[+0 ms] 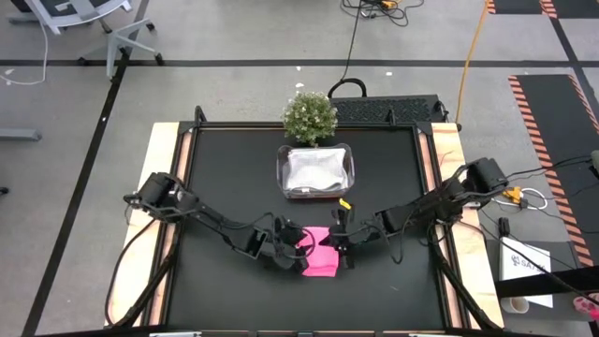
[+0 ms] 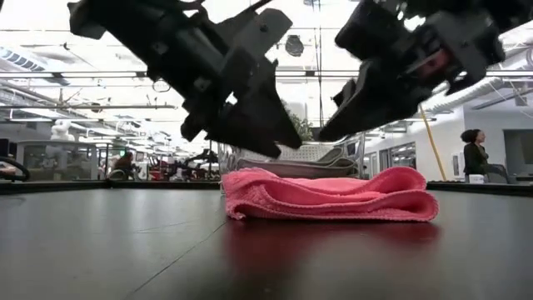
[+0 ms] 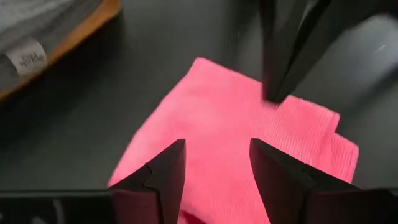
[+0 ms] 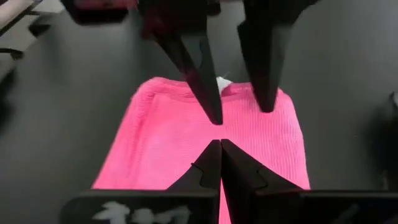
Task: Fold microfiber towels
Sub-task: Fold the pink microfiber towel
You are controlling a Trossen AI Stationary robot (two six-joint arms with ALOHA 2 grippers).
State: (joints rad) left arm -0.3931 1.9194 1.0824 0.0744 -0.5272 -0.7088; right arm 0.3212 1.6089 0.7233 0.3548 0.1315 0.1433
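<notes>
Pink towel [image 1: 321, 252]: soft ribbed microfiber, folded rectangle, near the surface's [image 1: 234, 168] front edge.
Left gripper [image 3: 216, 163]: fingers apart, above towel.
Right gripper [image 4: 220, 151]: fingers closed, empty.

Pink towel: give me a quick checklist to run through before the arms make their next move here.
1. Pink towel folded, lying flat on the table: ok.
2. Left gripper open above the towel, holding nothing: ok.
3. Right gripper shut, empty, over the towel: ok.
4. The two grippers close together, tips nearly meeting: not ok, collision risk.
5. Fold edges lined up: cannot tell.
6. Tub with the grey towel clear of both arms: ok.
</notes>
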